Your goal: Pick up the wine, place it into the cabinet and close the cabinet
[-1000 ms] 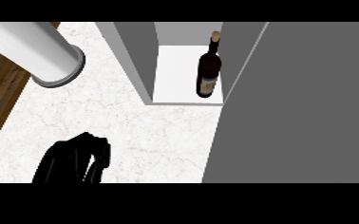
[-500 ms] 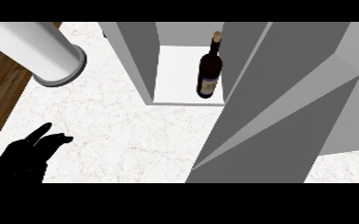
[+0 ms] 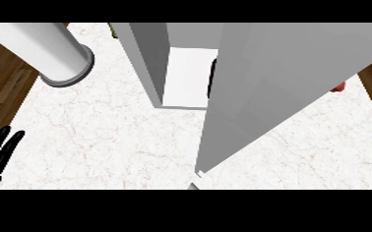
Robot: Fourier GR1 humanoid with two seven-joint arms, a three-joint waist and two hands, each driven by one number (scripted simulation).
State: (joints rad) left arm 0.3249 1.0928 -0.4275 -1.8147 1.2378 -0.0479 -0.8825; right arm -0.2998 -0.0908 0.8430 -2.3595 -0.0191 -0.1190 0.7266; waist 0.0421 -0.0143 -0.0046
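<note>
The grey cabinet (image 3: 149,59) stands on the white marble counter with its white inside floor (image 3: 187,78) partly showing. Its door (image 3: 276,88) is swung part of the way across the opening. Behind the door's edge only a thin dark sliver of the wine bottle (image 3: 212,77) shows, standing inside the cabinet. My left hand (image 3: 7,145) shows at the far left edge, fingers straight and holding nothing, well away from the cabinet. My right hand shows nowhere.
A large grey cylinder (image 3: 58,54) stands at the back left of the counter (image 3: 109,132). A small red object (image 3: 339,86) peeks out right of the door. Something green (image 3: 113,28) sits behind the cabinet. The wooden floor (image 3: 15,83) lies past the counter's left edge.
The cabinet door has swung leftward over the opening and now hides nearly all of the bottle. My left hand has drifted further left, to the view's edge.
</note>
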